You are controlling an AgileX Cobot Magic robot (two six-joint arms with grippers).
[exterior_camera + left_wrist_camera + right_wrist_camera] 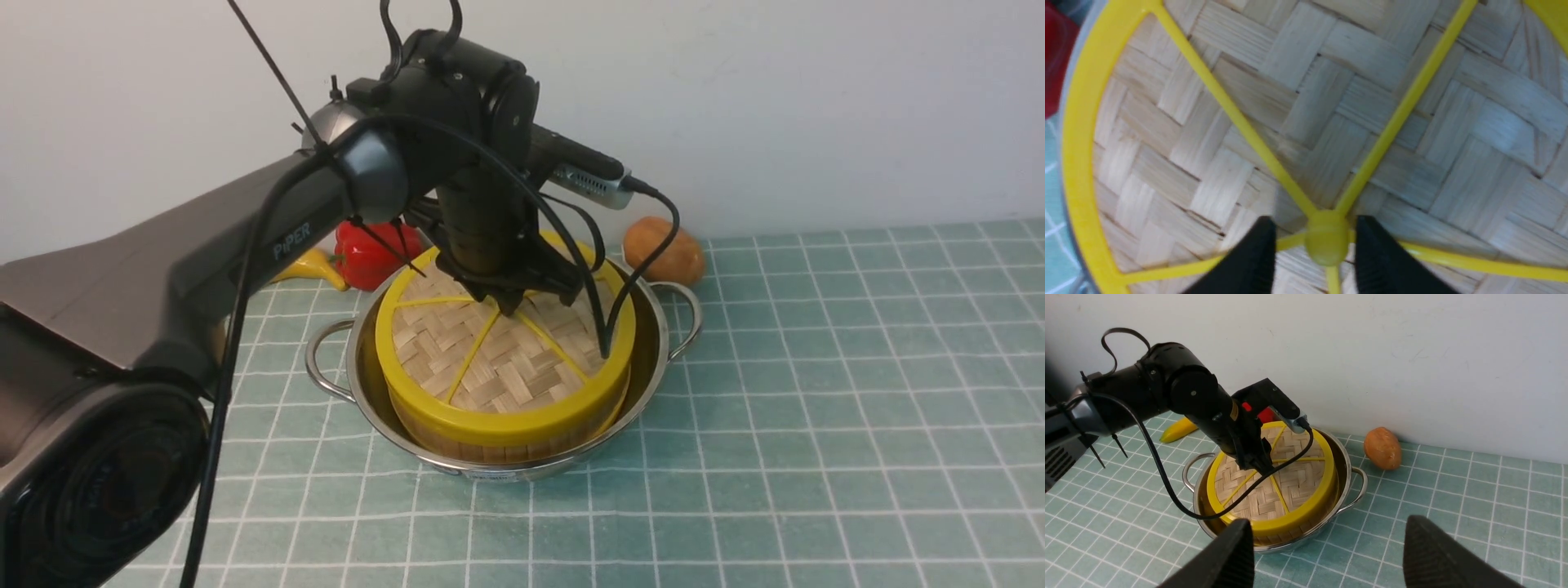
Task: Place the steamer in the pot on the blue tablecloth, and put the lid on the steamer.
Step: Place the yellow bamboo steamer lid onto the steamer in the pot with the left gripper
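Note:
The shiny pot (pixel 658 327) stands on the blue tablecloth (pixel 816 408) with the bamboo steamer (pixel 490 446) inside it. The woven lid (pixel 498 371) with its yellow rim lies flat on top of the steamer and hides its contents. My left gripper (pixel 510 306) points down onto the lid's middle. In the left wrist view the gripper (pixel 1316 230) has one black finger on each side of the yellow hub (pixel 1327 243), with small gaps, so it stands open. My right gripper (pixel 1327 539) hovers open over the cloth in front of the pot (pixel 1349 465), holding nothing.
A red pepper (pixel 371 253) and a yellow fruit (pixel 306 268) lie behind the pot to the left, near the wall. A brown potato (pixel 665 249) lies behind it to the right. The left arm's cables hang over the lid.

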